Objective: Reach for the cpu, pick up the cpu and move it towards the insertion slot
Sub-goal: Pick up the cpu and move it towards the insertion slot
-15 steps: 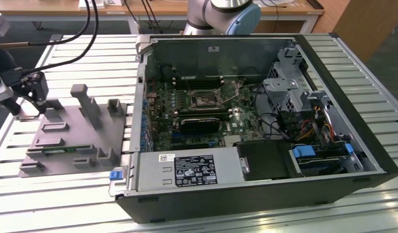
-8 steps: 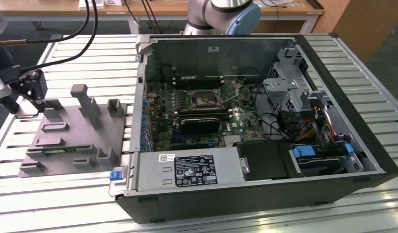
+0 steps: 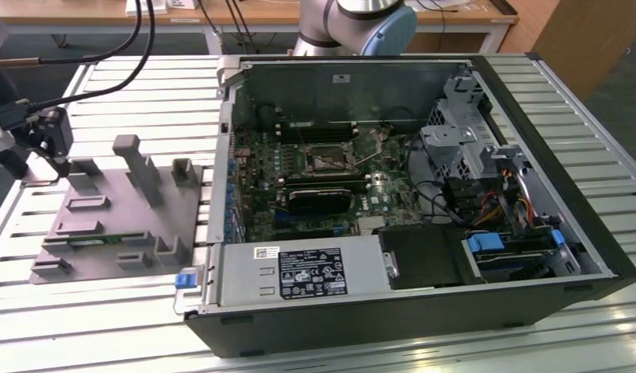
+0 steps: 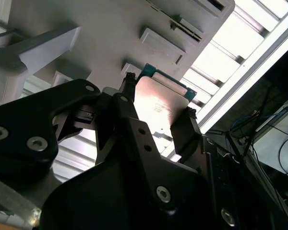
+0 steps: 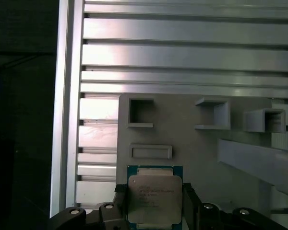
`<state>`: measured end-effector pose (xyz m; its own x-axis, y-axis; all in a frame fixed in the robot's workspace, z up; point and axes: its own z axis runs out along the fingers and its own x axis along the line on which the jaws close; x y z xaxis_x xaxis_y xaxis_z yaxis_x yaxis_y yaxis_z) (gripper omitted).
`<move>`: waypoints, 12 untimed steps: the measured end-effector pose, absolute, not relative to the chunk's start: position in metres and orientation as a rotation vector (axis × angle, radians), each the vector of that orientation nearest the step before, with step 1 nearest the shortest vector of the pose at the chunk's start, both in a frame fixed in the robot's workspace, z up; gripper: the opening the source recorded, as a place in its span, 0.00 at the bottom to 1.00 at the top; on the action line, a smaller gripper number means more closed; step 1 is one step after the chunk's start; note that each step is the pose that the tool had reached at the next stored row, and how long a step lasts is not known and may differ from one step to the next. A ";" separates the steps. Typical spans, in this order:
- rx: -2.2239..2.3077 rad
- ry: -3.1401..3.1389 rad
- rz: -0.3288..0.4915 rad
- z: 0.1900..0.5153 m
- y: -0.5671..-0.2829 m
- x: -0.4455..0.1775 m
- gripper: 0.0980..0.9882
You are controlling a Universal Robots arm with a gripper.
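1. Sitting between the black fingers (image 5: 121, 207) of the gripper (image 4: 159, 97), the cpu (image 5: 154, 197) shows its silvery top and thin green rim in both wrist views.
2. The jaws press against two opposite edges of the chip, so a grip appears to be made. The chip has been lifted clear of the surface below.
3. Directly beneath lies the grey plastic fixture (image 3: 121, 225), resting on the slatted metal table (image 3: 121, 85). The gripper stands over the fixture's end at the exterior view's left.
4. The insertion slot (image 3: 326, 159) sits on the board inside the open computer case (image 3: 525, 93).
5. Governing relation: the slot lies well apart from the jaws, toward the exterior view's right. The fixture's upright posts (image 3: 141, 167) and the case wall stand between.
6. Judgement: the pick-up looks complete, and the carry toward the slot has barely started.
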<state>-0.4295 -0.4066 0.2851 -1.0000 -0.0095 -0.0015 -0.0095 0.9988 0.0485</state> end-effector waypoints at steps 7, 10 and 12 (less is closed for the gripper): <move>-0.015 3.139 0.076 0.292 -0.407 -0.429 0.50; -0.015 3.139 0.076 0.295 -0.407 -0.429 0.50; -0.015 3.139 0.076 0.297 -0.407 -0.429 0.50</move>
<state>-0.4295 -0.4066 0.2966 -1.0000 -0.0095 -0.0014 -0.0095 0.9988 0.0484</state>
